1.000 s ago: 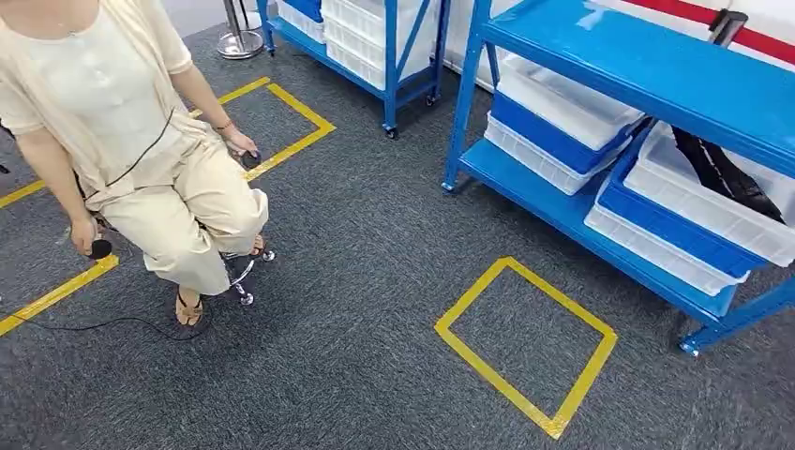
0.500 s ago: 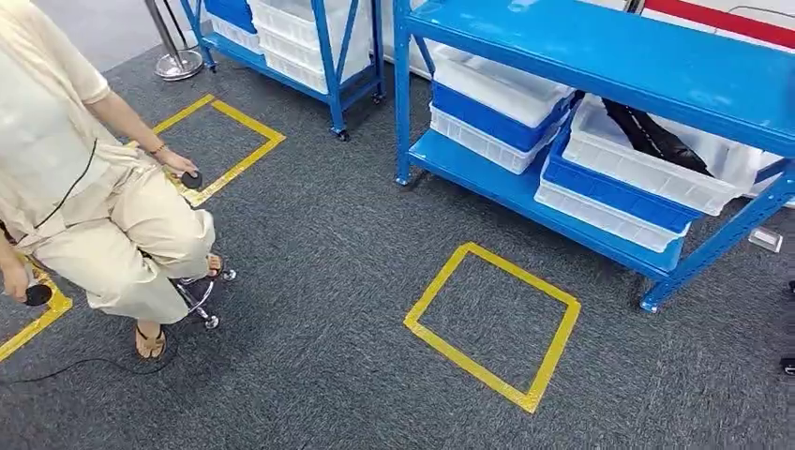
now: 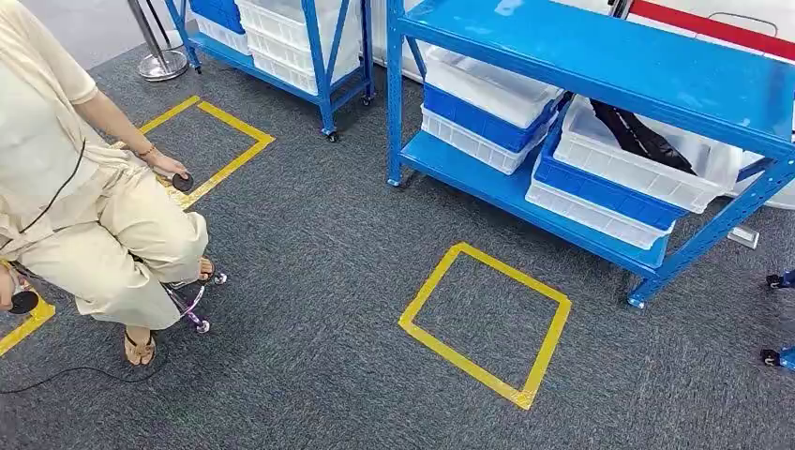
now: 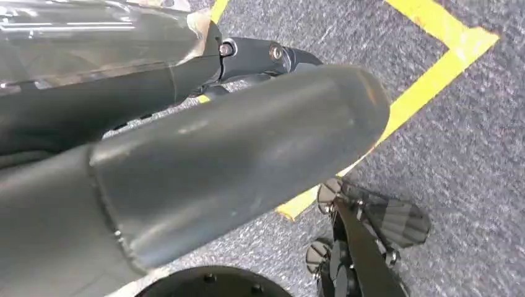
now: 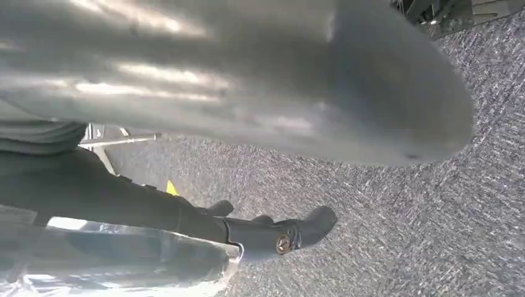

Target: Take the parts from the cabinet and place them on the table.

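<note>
Both hands hang low: the left hand and right hand hold nothing, fingers loosely apart. Nearest lies the yellow tape square, on the floor ahead of me. Beyond it, the blue cabinet holds black parts in a white bin.

left hand: thick grey thumb | dark fingers, screws | right hand: likewise, blurred

Blue cabinet holding white and blue bins, yellow tape square on grey carpet
</note>
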